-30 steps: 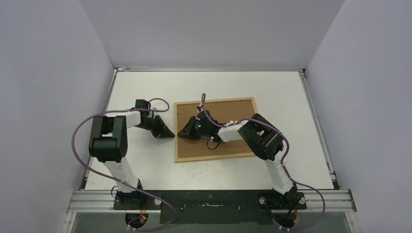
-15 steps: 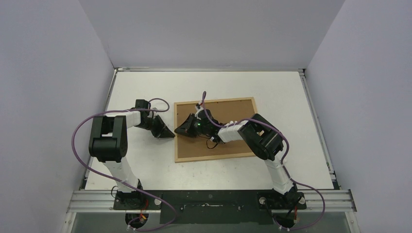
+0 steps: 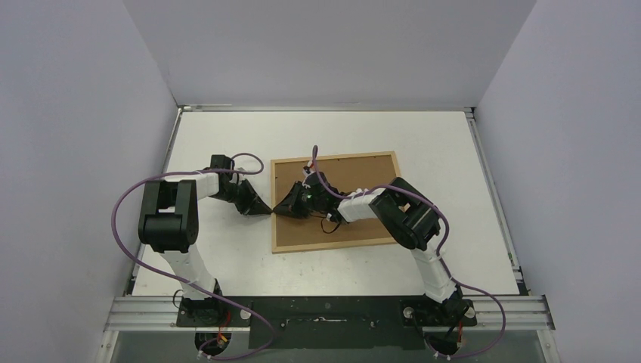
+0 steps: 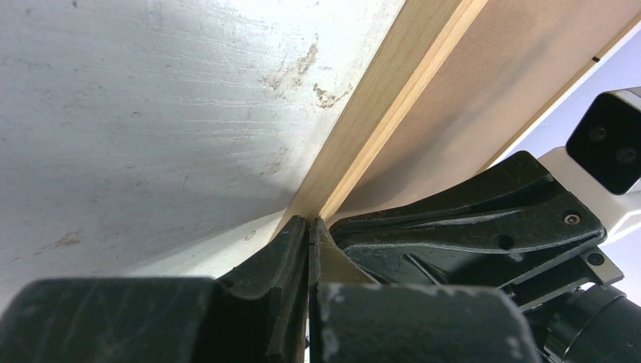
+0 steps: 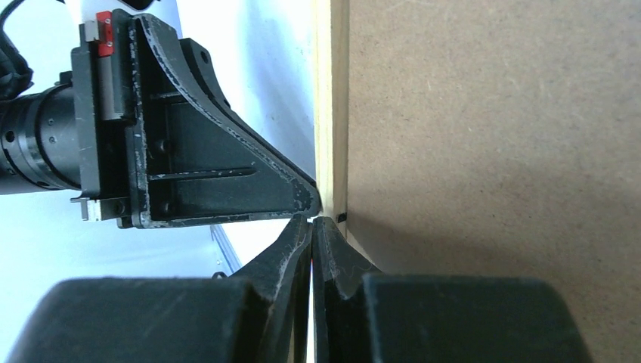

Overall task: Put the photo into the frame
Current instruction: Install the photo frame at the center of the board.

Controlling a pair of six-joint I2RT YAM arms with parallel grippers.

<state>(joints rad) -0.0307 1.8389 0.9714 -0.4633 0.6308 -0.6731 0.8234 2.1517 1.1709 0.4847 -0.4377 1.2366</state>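
The frame (image 3: pixel 370 170) lies back side up, so its brown board (image 5: pixel 491 113) and light-wood rim (image 5: pixel 331 91) show. The photo is out of view. My left gripper (image 3: pixel 267 210) is shut, and its tips (image 4: pixel 310 221) touch the outside of the frame's left rim (image 4: pixel 393 83). My right gripper (image 3: pixel 278 209) is shut and rests over the same left rim, its tips (image 5: pixel 311 219) right at the wood edge. The two grippers meet tip to tip. The left one shows in the right wrist view (image 5: pixel 212 174), and the right one shows in the left wrist view (image 4: pixel 469 227). Nothing shows between either pair of jaws.
The white table (image 3: pixel 227 136) is walled by grey panels on three sides. A metal rail (image 3: pixel 332 310) runs along the near edge by the arm bases. Purple cables loop off both arms.
My right gripper has shifted slightly along the frame's left rim and back down. The left gripper and the frame have barely moved.
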